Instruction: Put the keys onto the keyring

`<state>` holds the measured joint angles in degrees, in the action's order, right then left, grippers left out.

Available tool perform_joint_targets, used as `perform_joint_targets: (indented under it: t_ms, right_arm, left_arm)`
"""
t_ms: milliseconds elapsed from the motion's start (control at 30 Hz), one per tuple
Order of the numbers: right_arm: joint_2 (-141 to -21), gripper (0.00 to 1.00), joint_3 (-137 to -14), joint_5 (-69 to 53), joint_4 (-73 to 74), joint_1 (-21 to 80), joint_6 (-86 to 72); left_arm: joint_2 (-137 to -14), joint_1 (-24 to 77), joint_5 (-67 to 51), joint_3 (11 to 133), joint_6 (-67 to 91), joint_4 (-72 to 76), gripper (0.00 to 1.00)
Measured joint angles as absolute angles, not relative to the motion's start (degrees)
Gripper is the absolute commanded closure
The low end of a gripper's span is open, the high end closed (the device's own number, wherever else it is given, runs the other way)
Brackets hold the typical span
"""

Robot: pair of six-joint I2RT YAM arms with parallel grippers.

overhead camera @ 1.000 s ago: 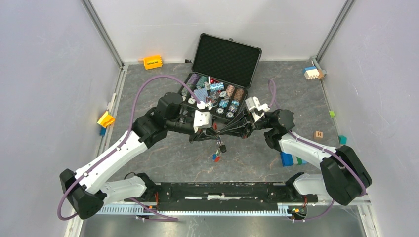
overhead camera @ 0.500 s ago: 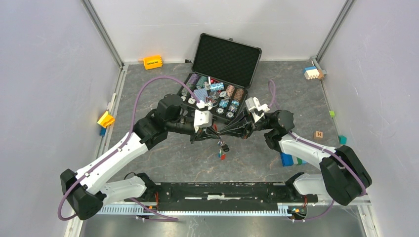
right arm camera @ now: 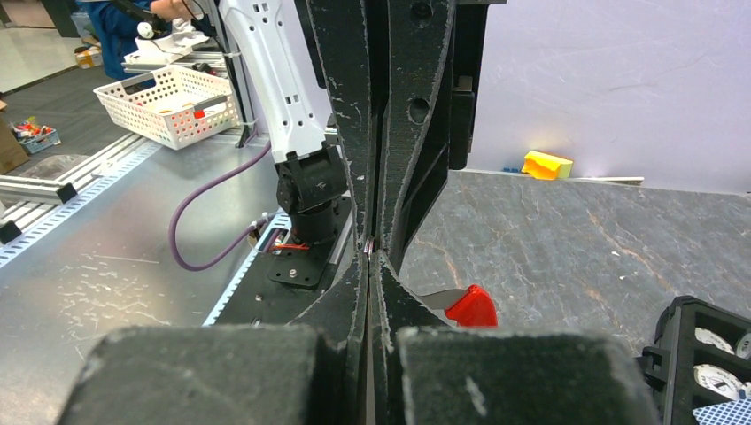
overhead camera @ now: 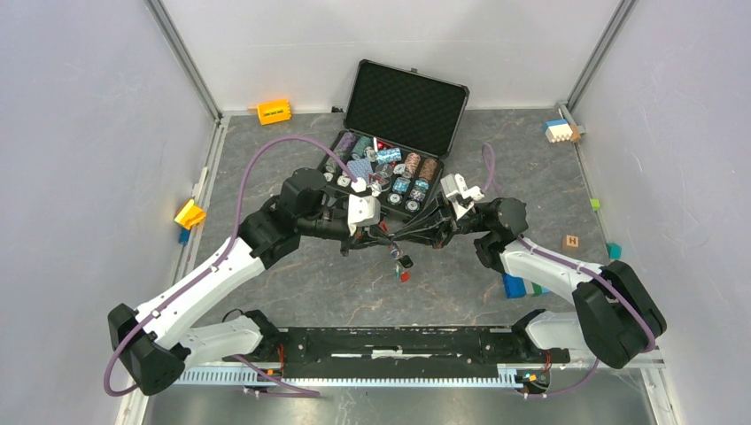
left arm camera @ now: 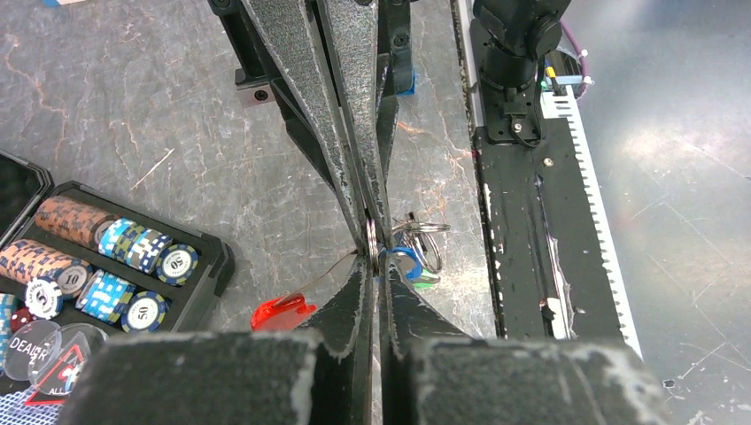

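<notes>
My two grippers meet tip to tip above the middle of the floor. The left gripper [overhead camera: 381,236] [left arm camera: 374,252] is shut on the thin metal keyring [left arm camera: 373,237], which shows edge-on between its jaws. From the opposite side, the right gripper [overhead camera: 397,237] [right arm camera: 369,251] is shut on the same ring. A red-capped key [left arm camera: 282,313] [right arm camera: 471,307] juts out sideways from the pinch, blade toward the ring. Blue-capped [left arm camera: 406,263] and green-capped [left arm camera: 426,282] keys hang under small rings [left arm camera: 421,228]. In the top view the keys [overhead camera: 403,270] dangle below the tips.
An open black case [overhead camera: 394,150] with poker chips [left arm camera: 133,266] lies just behind the grippers. Toy blocks sit around the edges: yellow [overhead camera: 274,112], yellow-blue [overhead camera: 189,215], blue-green [overhead camera: 518,285], a lettered cube [overhead camera: 571,241]. The black base rail [left arm camera: 522,221] runs along the near edge.
The left jaws have closed onto the ring. The dangling keys have swung a little to the right and up. The right gripper has stayed shut.
</notes>
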<state>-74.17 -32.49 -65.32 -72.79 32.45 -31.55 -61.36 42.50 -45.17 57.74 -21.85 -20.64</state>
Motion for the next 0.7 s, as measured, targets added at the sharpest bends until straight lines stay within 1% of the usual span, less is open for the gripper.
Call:
perform_joint_targets:
  t_ms: [100,233,300,467,700]
  right_arm:
    - [-74.1,1.00,-32.5,-65.1,-72.6,32.4,-31.0]
    - [-73.9,1.00,-32.5,-64.2,-72.2,32.4,-30.5]
    - [-73.8,1.00,-32.5,-63.9,-72.2,32.3,-30.3]
    - [-73.8,1.00,-32.5,-63.5,-72.0,32.0,-30.2]
    - [-73.8,1.00,-32.4,-63.3,-72.0,31.8,-30.2]
  left_arm:
    - [-61.2,42.5,-44.7,57.7,-21.8,-20.6,0.97]
    - [-61.0,42.5,-43.9,57.7,-21.8,-20.2,0.81]
    - [-61.0,42.5,-43.8,57.7,-21.8,-19.9,0.78]
    - [-61.0,42.5,-43.6,57.7,-21.3,-19.4,0.79]
    - [-61.0,42.5,-43.5,57.7,-21.0,-19.1,0.84]
